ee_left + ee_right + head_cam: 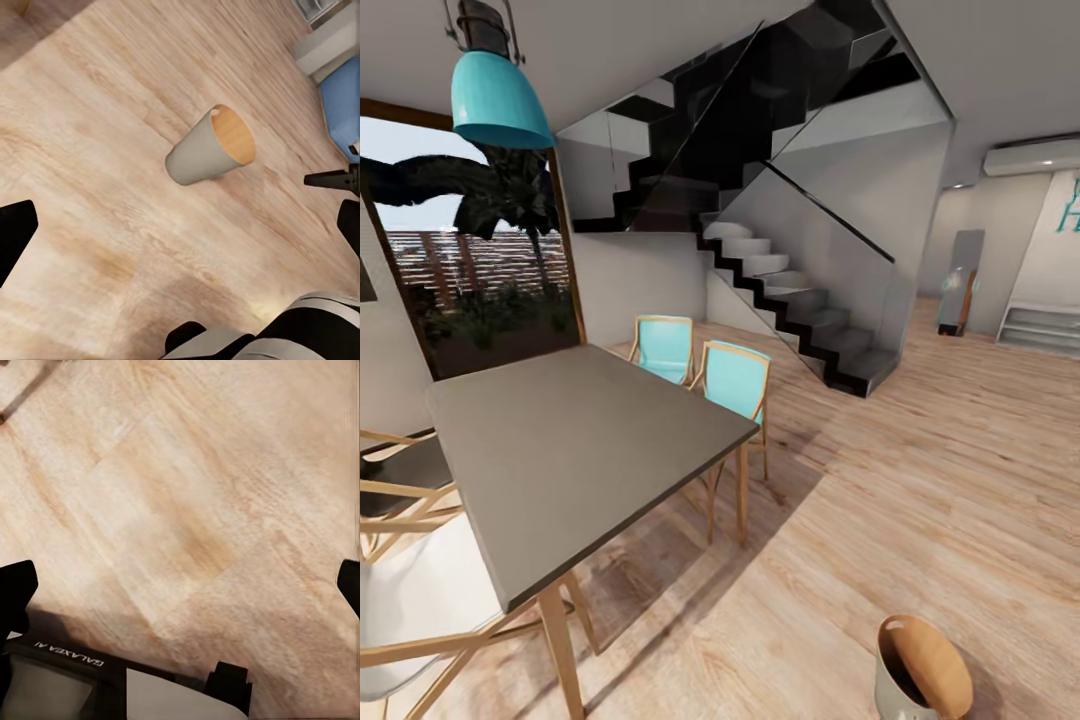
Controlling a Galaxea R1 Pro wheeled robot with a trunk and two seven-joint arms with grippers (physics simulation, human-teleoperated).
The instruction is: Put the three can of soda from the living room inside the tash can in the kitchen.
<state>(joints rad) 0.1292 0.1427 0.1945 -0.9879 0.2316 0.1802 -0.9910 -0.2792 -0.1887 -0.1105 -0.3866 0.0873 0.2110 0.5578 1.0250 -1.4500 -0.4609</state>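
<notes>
I am driving through an open room with a pale wood plank floor (920,480), and the small tapered bin, grey outside and copper-brown inside (922,672), stands on that floor just ahead of my base, well apart from the grey-topped dining table with wooden legs (580,450). Beyond the table sit two turquoise chairs (700,365) and a black-edged staircase (790,300).

The left gripper (180,225) hangs above the bin (210,146), its dark fingertips (15,232) spread wide with nothing between them. The right gripper (180,585) is likewise wide and empty over bare boards.

No orange soda cans are in sight, so I judge the job here is travel: I should note the bin's spot beside the table, keep the base clear of it while turning, and head on to find the cans.
</notes>
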